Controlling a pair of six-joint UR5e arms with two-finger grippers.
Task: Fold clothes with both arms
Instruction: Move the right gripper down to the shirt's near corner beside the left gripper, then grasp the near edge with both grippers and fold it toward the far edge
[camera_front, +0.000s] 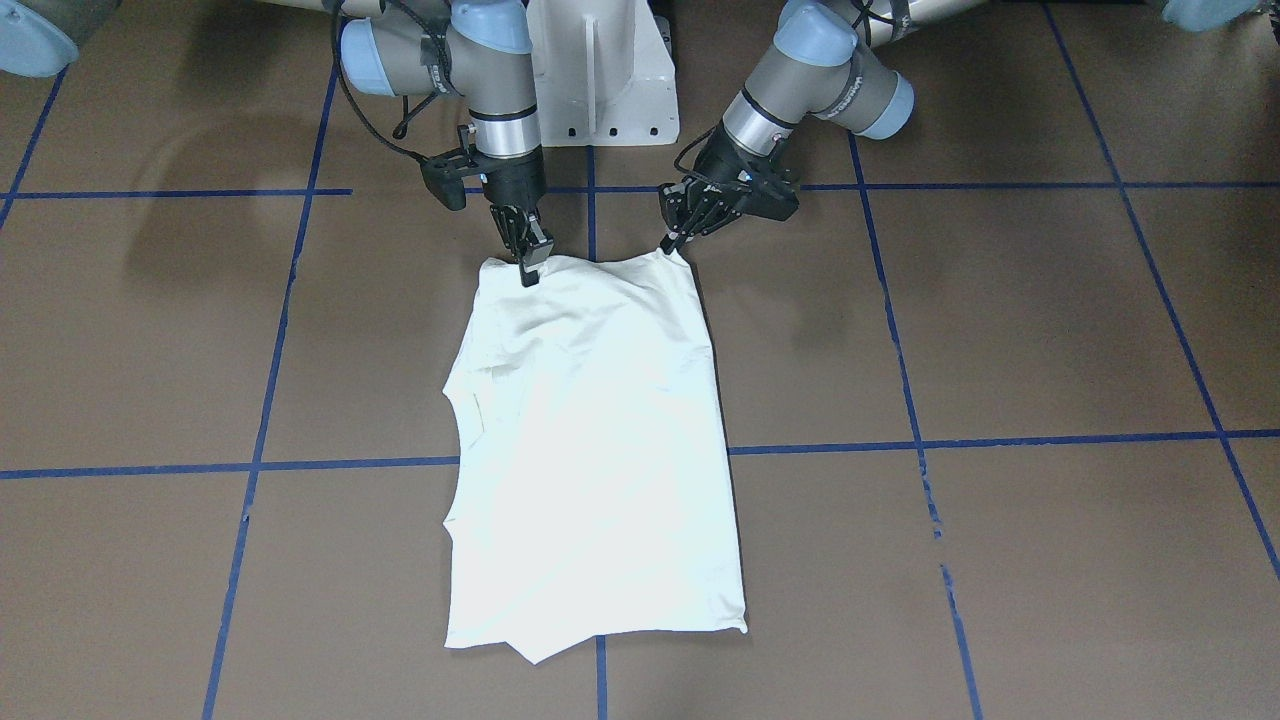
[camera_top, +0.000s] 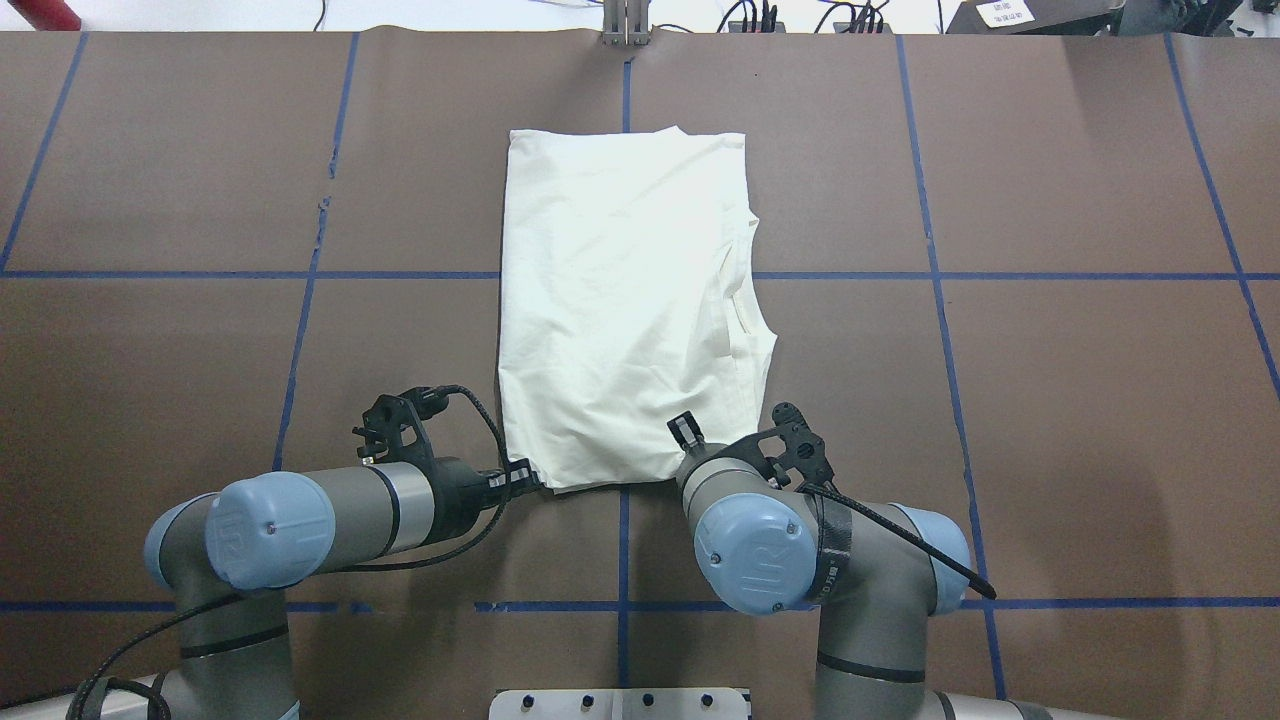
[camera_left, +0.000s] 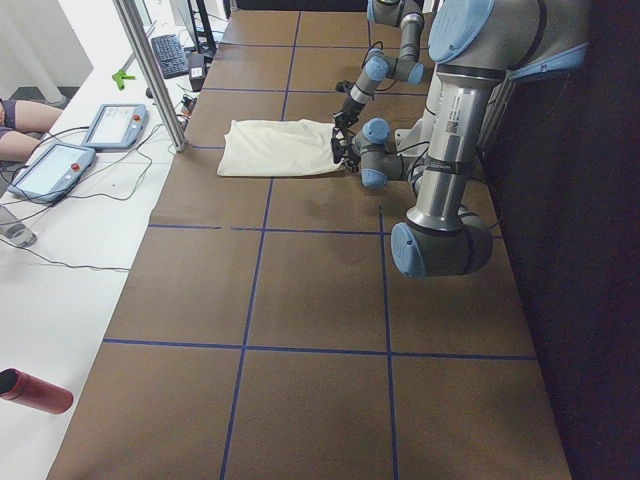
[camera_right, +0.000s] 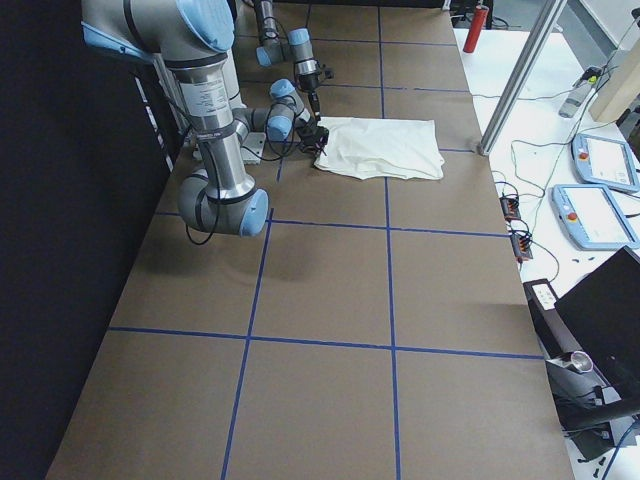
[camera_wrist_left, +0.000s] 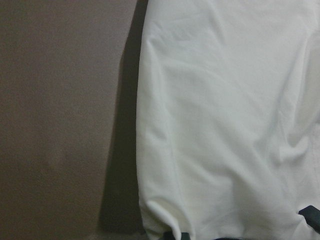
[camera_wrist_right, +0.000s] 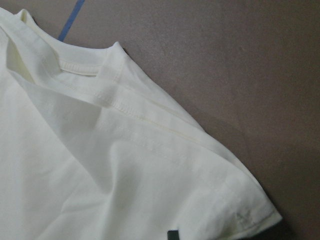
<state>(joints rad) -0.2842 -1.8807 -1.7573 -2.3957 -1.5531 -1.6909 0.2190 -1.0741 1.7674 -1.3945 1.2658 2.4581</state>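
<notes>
The cream-white shirt (camera_front: 600, 430) lies plain side up in a long folded rectangle at the table's middle (camera_top: 620, 300); no print shows. My left gripper (camera_front: 672, 243) is shut on the shirt's corner nearest the robot, on the left in the overhead view (camera_top: 530, 480). My right gripper (camera_front: 528, 268) is shut on the other near corner (camera_top: 688, 432). The near edge sags slightly between the two grips. In the left wrist view the cloth (camera_wrist_left: 225, 125) fills the right side. The right wrist view shows a hemmed fold of the shirt (camera_wrist_right: 100, 175).
The white pedestal base (camera_front: 600, 80) stands between the arms. Blue tape lines (camera_front: 590, 200) grid the brown table. Beyond the far edge are a metal post (camera_left: 150, 70), teach pendants (camera_left: 110, 125) and a person's arm (camera_left: 20, 115). A red bottle (camera_left: 35, 390) stands on the side bench.
</notes>
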